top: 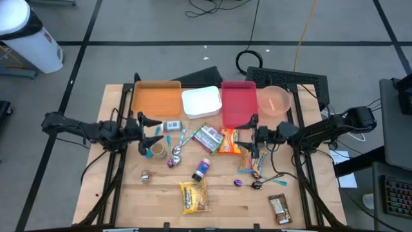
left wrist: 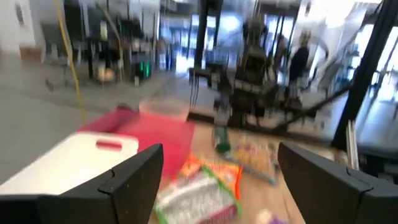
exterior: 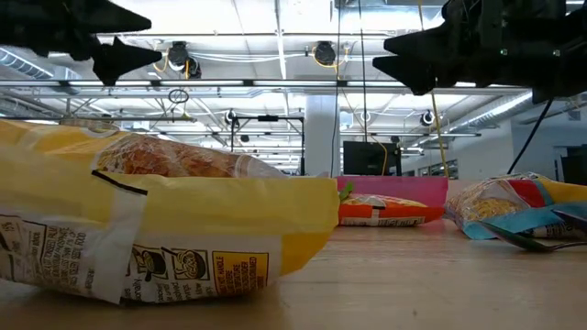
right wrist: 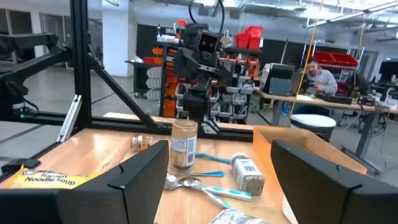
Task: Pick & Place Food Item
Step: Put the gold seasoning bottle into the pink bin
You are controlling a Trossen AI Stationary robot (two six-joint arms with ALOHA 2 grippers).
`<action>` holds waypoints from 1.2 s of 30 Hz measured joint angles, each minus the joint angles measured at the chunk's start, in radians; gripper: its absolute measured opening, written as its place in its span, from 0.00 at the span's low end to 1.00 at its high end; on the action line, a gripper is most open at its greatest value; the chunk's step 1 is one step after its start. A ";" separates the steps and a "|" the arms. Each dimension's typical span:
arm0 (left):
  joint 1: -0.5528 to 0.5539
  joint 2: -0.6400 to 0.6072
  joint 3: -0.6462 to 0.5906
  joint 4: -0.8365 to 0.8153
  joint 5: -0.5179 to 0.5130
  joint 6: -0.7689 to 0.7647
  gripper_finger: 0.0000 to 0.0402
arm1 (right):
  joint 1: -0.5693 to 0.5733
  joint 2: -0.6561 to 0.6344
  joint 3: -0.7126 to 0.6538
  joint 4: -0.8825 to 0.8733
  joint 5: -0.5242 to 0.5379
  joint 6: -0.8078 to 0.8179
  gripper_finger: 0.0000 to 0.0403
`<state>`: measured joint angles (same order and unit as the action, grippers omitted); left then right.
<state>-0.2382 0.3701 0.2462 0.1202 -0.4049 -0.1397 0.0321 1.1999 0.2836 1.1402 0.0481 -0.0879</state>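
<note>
Yellow and crinkled, the noodle packet (top: 194, 196) lies flat near the table's (top: 219, 216) front edge, untouched, with other snacks scattered between it and the four bins (top: 210, 102) lined up along the back as drop spots. Your left gripper (top: 154, 131) and right gripper (top: 247, 137) both hover above the clutter, fingers apart and holding nothing, so either can descend.
</note>
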 joint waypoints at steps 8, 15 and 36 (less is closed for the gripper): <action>-0.044 0.204 0.280 -0.471 0.062 -0.248 0.82 | -0.026 0.000 0.000 -0.050 0.000 0.037 0.69; -0.067 0.393 0.440 -0.749 0.109 -0.392 0.79 | -0.026 0.000 0.000 -0.071 0.000 0.063 0.69; -0.063 0.593 0.534 -0.965 0.117 -0.366 0.69 | -0.026 0.000 0.000 -0.099 0.001 0.076 0.69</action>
<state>-0.3008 0.9633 0.7803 -0.8444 -0.2874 -0.5054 0.0063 1.2003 0.2836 1.0413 0.0486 -0.0116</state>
